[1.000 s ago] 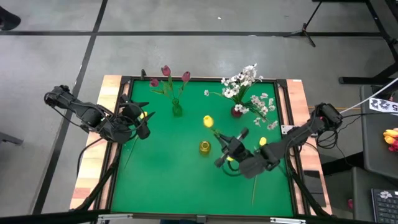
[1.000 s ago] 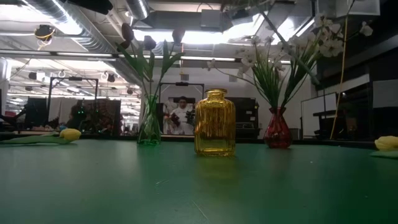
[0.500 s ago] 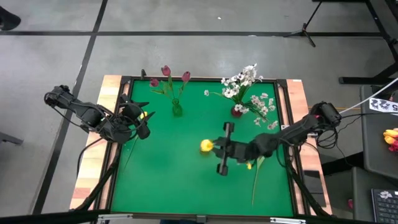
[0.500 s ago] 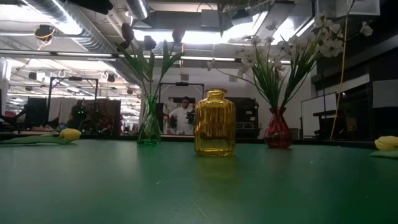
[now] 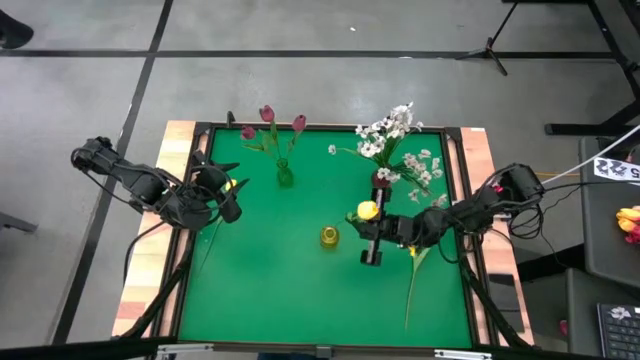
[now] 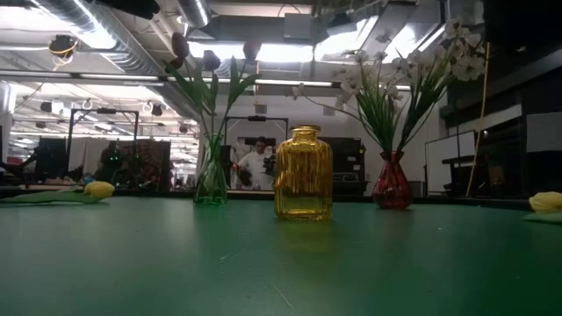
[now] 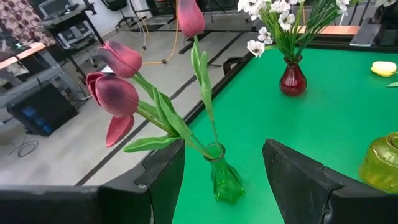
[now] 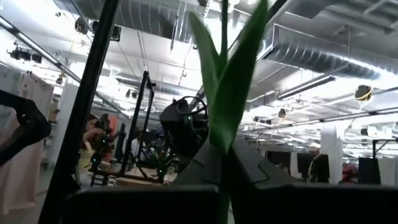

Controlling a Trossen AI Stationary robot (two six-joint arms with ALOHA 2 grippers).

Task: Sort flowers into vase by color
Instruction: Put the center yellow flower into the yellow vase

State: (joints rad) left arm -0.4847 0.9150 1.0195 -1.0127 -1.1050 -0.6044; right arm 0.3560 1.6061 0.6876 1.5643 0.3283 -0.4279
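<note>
My right gripper (image 5: 375, 228) hovers over the green table to the right of the yellow vase (image 5: 329, 236), shut on a yellow tulip (image 5: 367, 211). My left gripper (image 5: 228, 195) waits open at the table's left edge, facing the green vase (image 7: 224, 182) of maroon tulips (image 7: 115, 93). White blossoms (image 5: 395, 135) stand in the red vase (image 5: 381, 179). One yellow tulip (image 5: 232, 185) lies on the table by my left gripper. Another (image 5: 412, 285) lies on it near the right edge. My right gripper pinches the yellow tulip's green stem (image 8: 225, 134) between its two fingers. The fingers slant upward, and the stem and leaves (image 8: 239, 81) rise beyond them. The tulip is lifted clear of the table with its head (image 5: 367, 211) on top.
The yellow vase (image 6: 304, 173) stands at mid-table, with the green vase (image 6: 211, 180) and the red vase (image 6: 392, 180) behind it along the far edge. Raised black rails (image 5: 180, 140) frame the table. People stand in the room beyond.
My right gripper has tipped from pointing down to slanting up and has risen a little. The yellow tulip it holds has swung round, its head passing above the yellow vase and ending upright beside it.
</note>
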